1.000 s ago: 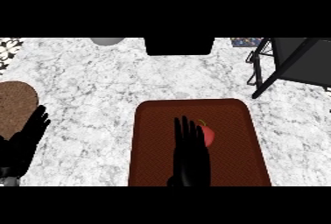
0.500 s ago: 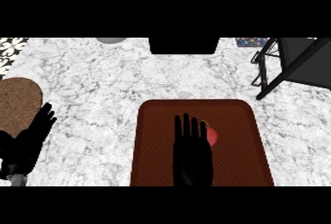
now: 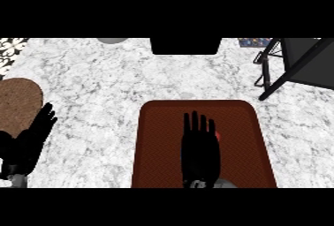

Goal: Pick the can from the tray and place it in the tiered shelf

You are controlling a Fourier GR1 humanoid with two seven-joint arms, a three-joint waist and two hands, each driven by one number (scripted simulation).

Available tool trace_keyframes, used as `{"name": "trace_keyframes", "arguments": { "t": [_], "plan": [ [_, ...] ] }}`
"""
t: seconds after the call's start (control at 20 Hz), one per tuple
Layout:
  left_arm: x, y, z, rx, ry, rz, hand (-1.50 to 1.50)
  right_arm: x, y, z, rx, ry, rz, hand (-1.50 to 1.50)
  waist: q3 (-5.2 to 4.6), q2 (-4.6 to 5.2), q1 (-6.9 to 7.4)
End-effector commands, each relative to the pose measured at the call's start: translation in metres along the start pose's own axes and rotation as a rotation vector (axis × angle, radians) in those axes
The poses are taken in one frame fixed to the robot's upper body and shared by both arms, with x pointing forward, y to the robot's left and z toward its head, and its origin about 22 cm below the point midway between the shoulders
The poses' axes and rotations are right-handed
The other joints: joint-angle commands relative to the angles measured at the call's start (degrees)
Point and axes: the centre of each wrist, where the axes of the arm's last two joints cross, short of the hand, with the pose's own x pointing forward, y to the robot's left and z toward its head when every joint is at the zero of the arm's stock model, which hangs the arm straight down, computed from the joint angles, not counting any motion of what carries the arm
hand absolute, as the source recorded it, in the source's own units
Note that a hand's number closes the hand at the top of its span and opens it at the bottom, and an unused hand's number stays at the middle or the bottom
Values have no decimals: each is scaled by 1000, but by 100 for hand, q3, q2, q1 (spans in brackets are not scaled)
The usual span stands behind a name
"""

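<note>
Right hand (image 3: 198, 150): flat, fingers straight and together, pointing away from the robot. Nothing in it. It hangs over the middle of the dark red tray (image 3: 157, 132), forearm coming in from the bottom edge.

Change over the last second: the hand has slid a bit to the robot's right and slightly forward. A fruit or vegetable used to show as a clear red patch beside the fingers. Now it's only a thin red sliver at the hand's right edge, and the hand covers the rest and the can.

So the can is still on the tray, near the middle, under the palm. I can't tell if the fingers are touching it or how high the hand sits above it.

My read: still the approach, no grasp yet. The fingers haven't curled. The hand needs to come down and wrap round the can before any lift.

Tiered shelf (image 3: 294, 66): dark frame at the upper right, well apart from the tray, bare marble counter (image 3: 117, 84) between. The whole carry is still to do, forward and to the right.

Left hand (image 3: 29, 141): open, fingers up, resting at the left edge next to a brown round mat (image 3: 18, 103). Not involved.

Risk: with the can hidden, closing off-centre could tip it or nudge it across the tray.
</note>
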Motion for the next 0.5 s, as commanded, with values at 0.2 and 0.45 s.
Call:
{"name": "trace_keyframes", "arguments": {
  "t": [0.2, 0.45],
  "plan": [
    [5, 7, -1, 8, 0, 12, 0, -3, 6, -10, 46, 157, 98, -150, 7, 4, 28],
    [-15, 19, 7, 14, 7, 2, 0, -13, 19, -23, 30, 153, 92, -150, 6, 9, 35]
  ]
}}
